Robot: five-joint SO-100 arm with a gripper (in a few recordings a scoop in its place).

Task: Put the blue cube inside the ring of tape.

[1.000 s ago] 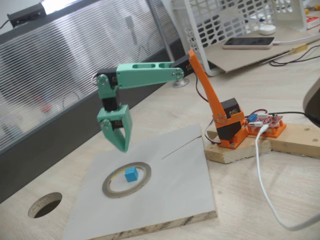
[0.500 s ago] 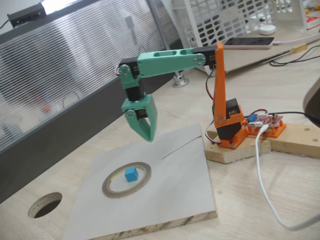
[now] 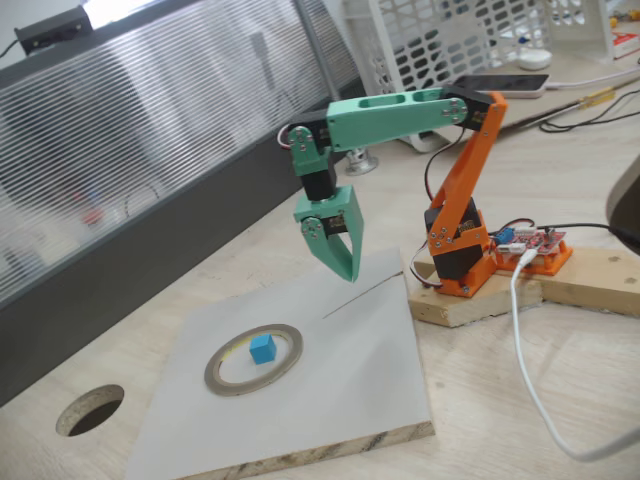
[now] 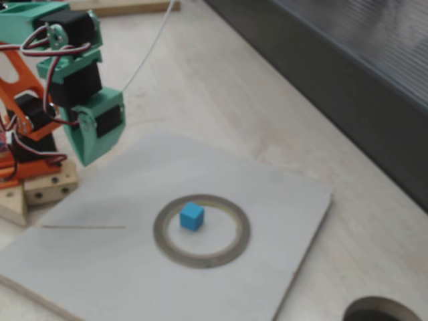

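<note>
Here, nearest the camera in a fixed view, a round dark hole (image 3: 90,410) with a wooden rim is cut into the pale wooden surface (image 3: 560,380) at about eight o'clock from the board. The board (image 3: 340,390) is a flat grey-white panel with a raw chipboard edge, resting on the surface. On it lies the ring of tape (image 3: 254,358), a thin flat grey roll with a yellowish inner edge, and the blue cube (image 3: 262,348), small and plain-faced, sits inside the ring's hole, toward its far side. Bare board lies all around the ring. Farther back, at about one o'clock from the ring, the green plastic hand (image 3: 343,262) hangs above the board's far edge, pointing down, holding nothing and touching nothing; its fingers meet at the tip, clenched. To the right of it stands the orange arm base (image 3: 458,262) on a wooden block.
</note>
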